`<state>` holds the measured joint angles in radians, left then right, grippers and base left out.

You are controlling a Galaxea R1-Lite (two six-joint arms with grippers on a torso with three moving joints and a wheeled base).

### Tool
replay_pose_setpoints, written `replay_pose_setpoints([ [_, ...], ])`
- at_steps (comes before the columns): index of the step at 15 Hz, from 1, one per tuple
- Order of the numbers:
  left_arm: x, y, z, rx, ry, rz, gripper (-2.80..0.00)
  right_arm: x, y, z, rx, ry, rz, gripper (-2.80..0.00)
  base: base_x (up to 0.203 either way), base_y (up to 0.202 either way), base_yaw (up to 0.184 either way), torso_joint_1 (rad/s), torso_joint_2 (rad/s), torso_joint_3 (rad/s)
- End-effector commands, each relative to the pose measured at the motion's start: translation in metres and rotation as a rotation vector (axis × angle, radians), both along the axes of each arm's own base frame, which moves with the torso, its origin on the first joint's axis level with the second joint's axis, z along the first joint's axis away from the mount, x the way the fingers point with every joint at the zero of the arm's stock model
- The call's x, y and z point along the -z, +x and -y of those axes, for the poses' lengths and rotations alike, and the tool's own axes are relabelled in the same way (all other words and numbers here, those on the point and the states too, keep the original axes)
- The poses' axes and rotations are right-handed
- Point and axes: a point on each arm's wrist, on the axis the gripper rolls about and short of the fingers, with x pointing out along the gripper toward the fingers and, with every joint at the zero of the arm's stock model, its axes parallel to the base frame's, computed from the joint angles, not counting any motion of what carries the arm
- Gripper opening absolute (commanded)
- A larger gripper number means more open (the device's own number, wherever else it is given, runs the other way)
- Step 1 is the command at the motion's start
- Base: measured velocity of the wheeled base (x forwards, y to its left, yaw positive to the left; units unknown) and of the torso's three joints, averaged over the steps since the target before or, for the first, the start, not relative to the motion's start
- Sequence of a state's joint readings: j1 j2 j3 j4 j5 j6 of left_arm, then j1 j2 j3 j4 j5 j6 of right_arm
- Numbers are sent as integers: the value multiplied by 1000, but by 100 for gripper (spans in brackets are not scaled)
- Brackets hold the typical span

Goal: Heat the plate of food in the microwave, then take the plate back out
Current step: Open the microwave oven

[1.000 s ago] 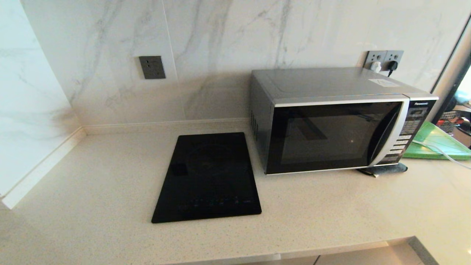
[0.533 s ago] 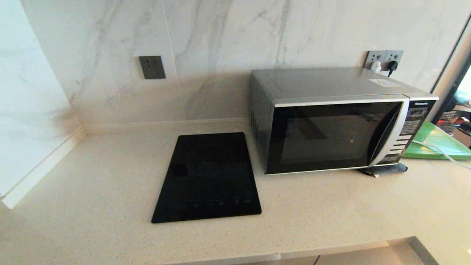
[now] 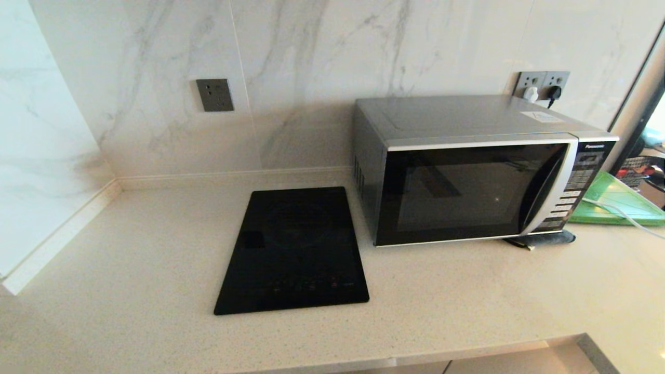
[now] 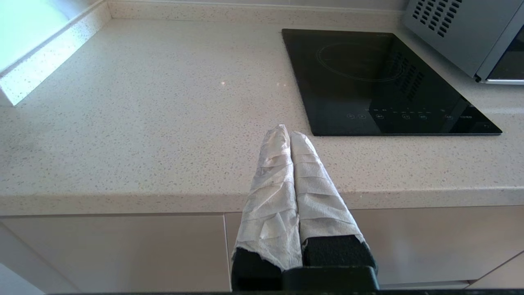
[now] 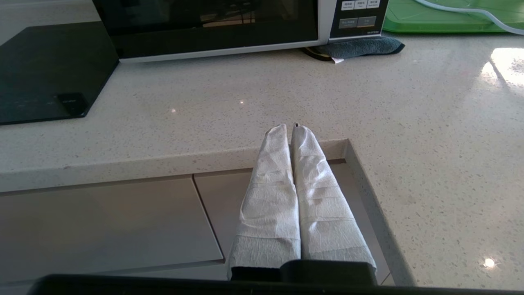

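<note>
With both the left gripper (image 4: 290, 132) and right gripper (image 5: 290, 128) parked at the tabletop (image 3: 467, 291) edge, jaws closed and empty, and no plate visible, a reach for the closed microwave (image 3: 475, 169) at two o'clock could clip the cooktop (image 3: 293, 252).

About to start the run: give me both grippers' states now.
Left gripper: jaws closed, holding nothing.
Right gripper: jaws closed, holding nothing.

Home kitchen: speckled countertop (image 3: 467, 301), marble backsplash (image 3: 311, 78), microwave (image 3: 467, 171), inset cooktop (image 3: 296, 249), cutting board (image 3: 618, 200).
</note>
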<state>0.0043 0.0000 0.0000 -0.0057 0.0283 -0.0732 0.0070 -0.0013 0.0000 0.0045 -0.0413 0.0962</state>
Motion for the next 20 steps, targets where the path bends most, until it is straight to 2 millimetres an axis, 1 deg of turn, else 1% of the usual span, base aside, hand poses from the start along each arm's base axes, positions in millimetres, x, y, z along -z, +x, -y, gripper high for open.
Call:
replay_pose_setpoints([
  [1, 0, 0, 0, -1, 0, -1, -280, 0, 0, 0, 1, 0, -3, -280, 0, 0, 0, 0, 0, 0],
  [20, 0, 0, 0, -1, 0, -1, -280, 0, 0, 0, -1, 0, -3, -280, 0, 0, 0, 0, 0, 0],
])
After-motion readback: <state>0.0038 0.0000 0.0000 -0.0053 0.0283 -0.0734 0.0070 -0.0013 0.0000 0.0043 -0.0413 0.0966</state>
